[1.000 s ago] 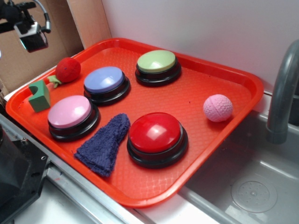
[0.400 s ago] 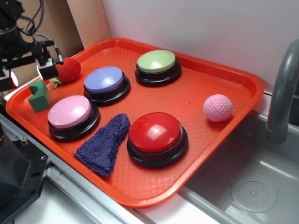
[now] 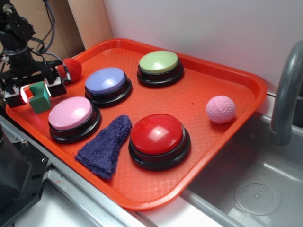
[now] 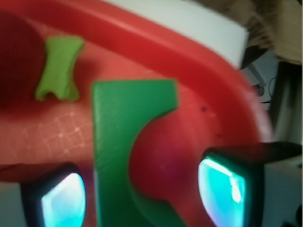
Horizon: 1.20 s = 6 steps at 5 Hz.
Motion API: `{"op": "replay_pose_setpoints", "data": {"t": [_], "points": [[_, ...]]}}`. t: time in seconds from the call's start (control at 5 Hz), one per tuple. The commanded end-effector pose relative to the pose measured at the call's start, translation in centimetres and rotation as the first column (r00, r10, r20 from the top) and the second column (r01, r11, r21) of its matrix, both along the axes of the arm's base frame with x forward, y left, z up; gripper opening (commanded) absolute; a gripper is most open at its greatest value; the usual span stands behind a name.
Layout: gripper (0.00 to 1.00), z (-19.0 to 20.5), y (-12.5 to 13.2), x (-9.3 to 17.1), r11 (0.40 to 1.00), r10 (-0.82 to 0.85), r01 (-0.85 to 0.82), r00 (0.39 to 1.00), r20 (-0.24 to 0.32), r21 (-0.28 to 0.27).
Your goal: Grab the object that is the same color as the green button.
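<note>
Smooth notched green block [image 4: 113, 156], open claw [image 4: 142, 189] astride

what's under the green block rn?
The green block sits on the red tray, bare tray showing through its curved notch. The gripper straddles it, jaws open either side. The tray patch directly beneath the block is covered.

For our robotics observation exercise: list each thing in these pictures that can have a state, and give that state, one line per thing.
pincer: open, one finger on each side of the green block
green block: on the tray, not gripped, notch facing sideways
green button: unpressed, nothing touching it
blue cloth: crumpled, beside the red button
red fuzzy ball: resting near the tray's rim
orange tray: flat on the counter
</note>
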<state>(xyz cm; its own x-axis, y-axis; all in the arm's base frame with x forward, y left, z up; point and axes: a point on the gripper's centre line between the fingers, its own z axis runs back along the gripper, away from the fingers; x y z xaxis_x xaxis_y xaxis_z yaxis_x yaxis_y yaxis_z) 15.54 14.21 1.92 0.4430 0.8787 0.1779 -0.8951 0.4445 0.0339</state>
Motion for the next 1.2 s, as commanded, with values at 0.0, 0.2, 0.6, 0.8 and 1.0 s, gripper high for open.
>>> {"op": "replay_pose_setpoints", "data": {"t": [0.0, 0.2, 0.6, 0.8, 1.0], "points": [[0.00, 0.4, 0.2, -0.4, 0.998, -0.056, 0.057, 0.998, 0.038, -0.027], [0.00, 1.2, 0.2, -0.4, 0.993, -0.100, 0.103, 0.994, 0.049, -0.063], [0.00, 7.4, -2.2, 1.4, 0.926, -0.362, 0.367, 0.930, 0.064, -0.090], [0.00, 10.3, -5.0, 2.4, 0.862, -0.496, 0.501, 0.865, 0.077, -0.076], [0.00, 13.1, -9.6, 3.0, 0.773, -0.625, 0.630, 0.776, 0.078, -0.070]]}}
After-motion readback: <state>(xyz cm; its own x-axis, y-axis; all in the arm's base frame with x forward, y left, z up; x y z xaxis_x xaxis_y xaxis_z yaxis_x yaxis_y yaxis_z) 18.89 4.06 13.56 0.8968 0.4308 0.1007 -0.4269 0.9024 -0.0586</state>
